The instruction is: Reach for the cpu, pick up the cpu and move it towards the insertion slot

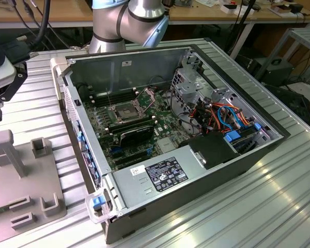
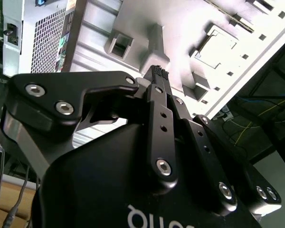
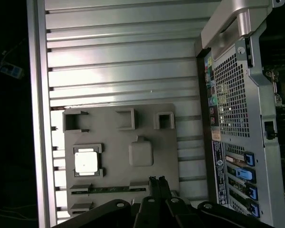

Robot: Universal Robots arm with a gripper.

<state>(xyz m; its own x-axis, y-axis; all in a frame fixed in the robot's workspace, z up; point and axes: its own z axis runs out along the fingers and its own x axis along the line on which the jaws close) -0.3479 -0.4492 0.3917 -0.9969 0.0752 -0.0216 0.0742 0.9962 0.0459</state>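
Hand [image 3: 157, 181]: fingers together, nothing between them, hovering over the grey fixture plate [image 3: 147, 123] and touching nothing. In the first wrist view the tips sit over the plate just beside a raised rounded block [image 3: 141, 153].

Clock set on the plate with the computer case [image 3: 237, 109] at three o'clock. The cpu [image 3: 88, 160] is then at about nine to ten o'clock from the fingertips, on the side away from the case and past the block. It lies flat and pale face up in its own square seat, near the hand but apart. It is square, so it has no long axis, and its edges run parallel to the plate's edges.

The plate rests on the ridged metal tabletop [image 3: 123, 57]. The insertion slot [image 1: 125, 112] is inside the open case with its bracket raised, at roughly two o'clock from the plate in the exterior view, well apart from the cpu.

Judgement: reach not finished, cpu not yet grasped.
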